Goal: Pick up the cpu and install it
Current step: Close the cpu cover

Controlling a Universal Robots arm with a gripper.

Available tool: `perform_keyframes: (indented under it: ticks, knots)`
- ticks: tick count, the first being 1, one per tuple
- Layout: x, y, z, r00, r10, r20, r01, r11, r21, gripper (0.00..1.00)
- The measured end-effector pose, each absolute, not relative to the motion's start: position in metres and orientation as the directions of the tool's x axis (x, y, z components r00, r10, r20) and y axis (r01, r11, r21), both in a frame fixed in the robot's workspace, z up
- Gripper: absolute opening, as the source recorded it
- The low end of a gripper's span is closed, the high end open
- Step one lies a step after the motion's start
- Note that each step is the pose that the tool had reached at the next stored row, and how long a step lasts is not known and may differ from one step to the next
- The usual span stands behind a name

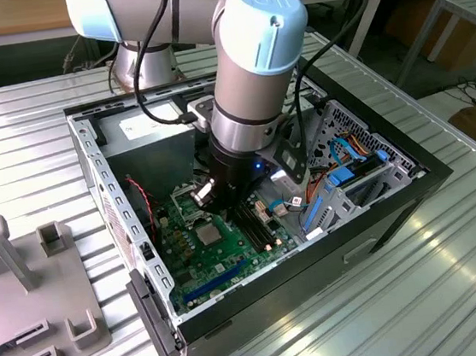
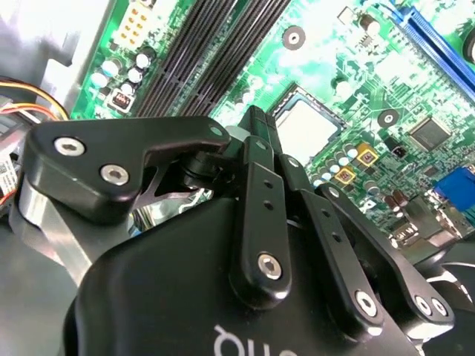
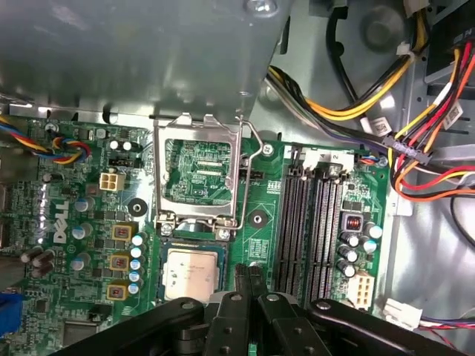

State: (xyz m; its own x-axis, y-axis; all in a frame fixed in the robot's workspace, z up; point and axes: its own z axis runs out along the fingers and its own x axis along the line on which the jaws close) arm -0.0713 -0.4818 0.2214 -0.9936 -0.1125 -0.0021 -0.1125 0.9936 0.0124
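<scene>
The open computer case (image 1: 317, 265) was laid on its side on the ribbed table, and the arm (image 1: 250, 56) was lowered into it beside the grey power-supply box (image 3: 133, 52). The green motherboard (image 3: 82, 222) was seen flat on the case floor. On it the hollow socket frame (image 3: 197, 127) was swung up on its hinge, next to the long black memory slots (image 3: 308, 230).

The gripper (image 3: 249, 273) was held close over the board, between the socket and the memory slots. Its fingers were pressed together, with nothing gripped between them.

The cpu (image 3: 191, 271) was lying in the socket, just beside the fingertips, with the frame not yet closed over it. It was laid flat, its silver top turned upward and away from the board. Being square, it had no long axis to speak of. Its edges were set parallel to the socket walls and to the memory slots.

The chip was judged to be loose, since nothing was clamping it. A sideways brush from the closed fingers could tilt or shift it, and the contacts beneath could be bent. The raised frame or its wire lever could also be struck if the wrist were carried toward the power supply.
</scene>
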Motion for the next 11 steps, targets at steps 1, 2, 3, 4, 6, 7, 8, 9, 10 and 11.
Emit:
perform_keyframes:
  ticks: [1, 2, 3, 4, 6, 7, 8, 9, 10, 11]
  knots:
    - [-0.0711, -0.4818, 0.2214, -0.992, -0.123, -0.002, -0.123, 0.992, 0.012, 0.11]
    - [-0.0709, -0.4817, 0.2214, -0.991, -0.137, -0.002, -0.137, 0.990, 0.012, 0.11]
    - [-0.0708, -0.4817, 0.2214, -0.989, -0.150, -0.002, -0.150, 0.989, 0.012, 0.11]
    - [-0.0706, -0.4817, 0.2214, -0.987, -0.163, -0.002, -0.163, 0.986, 0.012, 0.11]
    - [-0.0703, -0.4817, 0.2214, -0.981, -0.193, -0.002, -0.193, 0.981, 0.012, 0.11]
    - [-0.0701, -0.4817, 0.2214, -0.978, -0.208, -0.002, -0.208, 0.978, 0.012, 0.11]
    - [-0.0699, -0.4817, 0.2214, -0.974, -0.225, -0.002, -0.225, 0.974, 0.012, 0.11]
    - [-0.0697, -0.4817, 0.2214, -0.971, -0.237, -0.002, -0.237, 0.971, 0.012, 0.11]
    - [-0.0693, -0.4817, 0.2213, -0.968, -0.251, -0.002, -0.251, 0.968, 0.012, 0.11]
    - [-0.0689, -0.4816, 0.2213, -0.966, -0.259, -0.002, -0.259, 0.966, 0.012, 0.11]
